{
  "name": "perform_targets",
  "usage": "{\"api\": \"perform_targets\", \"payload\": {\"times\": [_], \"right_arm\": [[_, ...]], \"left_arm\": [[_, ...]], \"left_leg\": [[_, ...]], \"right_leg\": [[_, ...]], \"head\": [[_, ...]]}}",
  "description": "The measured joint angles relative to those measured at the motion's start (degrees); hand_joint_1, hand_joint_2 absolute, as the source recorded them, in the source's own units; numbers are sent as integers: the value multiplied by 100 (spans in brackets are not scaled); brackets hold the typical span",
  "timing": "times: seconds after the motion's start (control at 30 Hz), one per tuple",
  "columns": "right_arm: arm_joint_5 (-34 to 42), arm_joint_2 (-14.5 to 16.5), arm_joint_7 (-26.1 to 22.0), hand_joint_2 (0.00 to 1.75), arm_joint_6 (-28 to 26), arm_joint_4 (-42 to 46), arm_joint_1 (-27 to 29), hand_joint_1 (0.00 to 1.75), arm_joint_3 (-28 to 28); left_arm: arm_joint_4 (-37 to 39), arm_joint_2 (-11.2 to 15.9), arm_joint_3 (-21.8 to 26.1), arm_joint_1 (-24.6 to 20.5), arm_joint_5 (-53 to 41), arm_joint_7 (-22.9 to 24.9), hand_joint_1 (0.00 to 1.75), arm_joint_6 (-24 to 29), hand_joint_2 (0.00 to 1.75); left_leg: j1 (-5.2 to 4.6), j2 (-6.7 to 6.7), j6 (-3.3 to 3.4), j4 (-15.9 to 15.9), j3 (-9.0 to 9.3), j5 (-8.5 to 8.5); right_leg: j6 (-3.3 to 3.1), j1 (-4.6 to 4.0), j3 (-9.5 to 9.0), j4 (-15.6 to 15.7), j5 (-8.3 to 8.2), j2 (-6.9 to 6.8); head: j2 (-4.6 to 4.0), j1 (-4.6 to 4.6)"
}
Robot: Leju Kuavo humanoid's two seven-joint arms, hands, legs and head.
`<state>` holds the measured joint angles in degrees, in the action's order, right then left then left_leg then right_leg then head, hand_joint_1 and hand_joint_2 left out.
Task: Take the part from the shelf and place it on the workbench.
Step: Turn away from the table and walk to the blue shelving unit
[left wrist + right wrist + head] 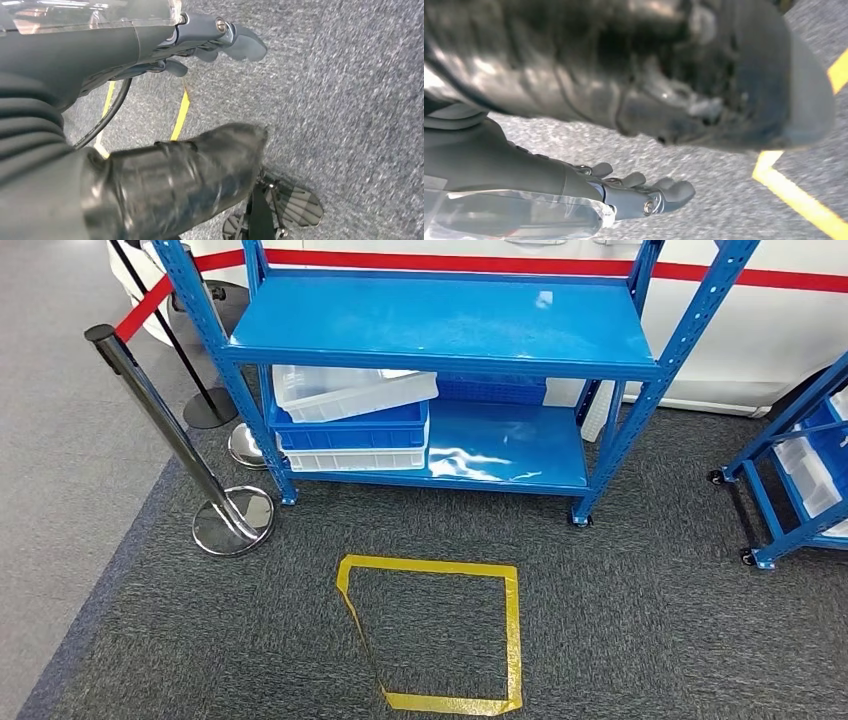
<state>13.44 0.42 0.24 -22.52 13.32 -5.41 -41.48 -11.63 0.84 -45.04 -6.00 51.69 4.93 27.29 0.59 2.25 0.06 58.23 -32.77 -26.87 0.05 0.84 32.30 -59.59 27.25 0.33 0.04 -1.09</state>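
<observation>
A blue metal shelf [440, 320] stands ahead of me on grey carpet, and its top board is bare. On its lower board [510, 445] a white bin [350, 390] lies tilted on a blue bin [350, 428], which sits on another white bin [350, 460]. A further blue bin [490, 390] stands behind them. What the bins hold is hidden from here. My left hand [220, 40] hangs over the carpet with its fingers stretched out and holds nothing. My right hand [639, 192] hangs the same way, fingers apart and holding nothing.
A yellow tape square [435, 630] marks the carpet in front of the shelf. A chrome post [170, 420] with a red rope [145, 308] stands at the left. A second blue rack on wheels [790, 470] with white bins stands at the right.
</observation>
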Motion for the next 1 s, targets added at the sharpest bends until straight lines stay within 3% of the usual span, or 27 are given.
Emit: {"api": "perform_targets", "payload": {"times": [0.07, 0.13, 0.2, 0.23, 0.27, 0.33, 0.4, 0.53, 0.6, 0.63, 0.7, 0.73, 0.77, 0.83, 0.9, 1.0], "right_arm": [[13, -2, 41, 87, -19, -4, -1, 0, 0], [24, 0, 56, 175, -27, -7, -6, 0, 0], [57, 4, 62, 175, -30, -7, -3, 0, 0], [82, 4, 69, 175, -31, -7, -1, 0, 0], [103, 4, 78, 175, -28, -4, -1, 0, 1], [104, 5, 89, 175, 8, 33, -4, 0, 22], [54, 12, 89, 175, 89, 93, -7, 0, 86], [-88, 19, 87, 175, 313, 181, 39, 0, 300], [-160, 15, 84, 175, 418, 206, 104, 0, 447], [-191, 11, 82, 175, 472, 209, 152, 0, 526], [-262, 3, 81, 87, 585, 209, 280, 0, 687], [-295, -4, 81, 44, 639, 208, 358, 0, 765], [-328, -12, 81, 0, 691, 204, 438, 0, 841], [-392, -33, 81, 0, 791, 190, 594, 0, 985], [-458, -45, 80, 0, 891, 168, 729, 0, 1133], [-558, -46, 70, 0, 1049, 156, 887, 0, 1386]], "left_arm": [[0, 1, -5, 7, 1, 10, 0, -4, 175], [0, -1, -15, 3, 15, 14, 0, -12, 175], [0, -3, -22, -3, 54, 10, 0, -38, 175], [0, -3, -23, 11, 69, 7, 0, -63, 175], [1, -2, -19, 42, 63, 3, 0, -99, 175], [3, 4, 27, 150, -41, -13, 0, -193, 175], [9, 7, 111, 260, -232, -33, 0, -299, 175], [11, 0, 333, 444, -728, -79, 0, -548, 175], [5, -10, 465, 502, -983, -102, 0, -675, 175], [-4, -14, 537, 513, -1108, -116, 0, -737, 131], [-51, -15, 696, 511, -1361, -145, 0, -862, 44], [-92, -18, 777, 508, -1482, -158, 0, -923, 0], [-140, -23, 854, 503, -1599, -168, 0, -984, 0], [-262, -41, 1005, 486, -1828, -190, 0, -1099, 0], [-387, -52, 1179, 456, -2065, -216, 0, -1210, 0], [-529, -53, 1482, 451, -2424, -251, 0, -1379, 0]], "left_leg": [[12, -58, -61, 125, -52, -97], [21, -139, -104, 651, -303, -385], [24, -165, -125, 1305, -637, -633], [23, -171, -123, 1444, -717, -624], [21, -175, -109, 1378, -698, -510], [2, -191, -41, 741, -410, -131], [-40, -219, 43, 150, -128, 60], [-56, -191, 131, -56, -16, 67], [-19, -195, 188, -143, 42, 95], [-13, -200, 209, -162, 55, 100], [-10, -196, 241, -164, 56, 91], [-8, -192, 239, -158, 57, 84], [-4, -187, 232, -146, 59, 72], [12, -173, 191, -95, 63, 38], [3, -161, 115, -12, 43, -16], [-4, -157, 6, 15, 28, -51]], "right_leg": [[-69, 12, -28, 39, -23, -10], [-116, 16, -43, 63, -35, -32], [-143, -3, -43, 60, -28, -60], [-151, -14, -49, 59, -22, -72], [-159, -24, -60, 58, -15, -78], [-161, -38, -93, 59, 5, -78], [-125, -58, -107, 54, 29, -76], [0, -60, -128, 52, 74, -99], [55, -65, -30, -216, 267, -84], [73, -50, 110, -518, 439, -70], [108, -28, 462, -1218, 753, -59], [125, -13, 567, -1408, 784, -57], [141, 2, 579, -1402, 706, -57], [159, 35, 320, -823, 323, -55], [134, 37, 43, -200, 75, -36], [26, 7, -25, -23, 56, -12]], "head": [[0, -14], [0, -43], [0, -56], [0, -56], [0, -56], [0, -56], [0, -53], [0, -47], [0, -32], [0, -22], [0, -9], [0, -8], [0, -8], [0, -7], [0, -10], [0, -17]]}}
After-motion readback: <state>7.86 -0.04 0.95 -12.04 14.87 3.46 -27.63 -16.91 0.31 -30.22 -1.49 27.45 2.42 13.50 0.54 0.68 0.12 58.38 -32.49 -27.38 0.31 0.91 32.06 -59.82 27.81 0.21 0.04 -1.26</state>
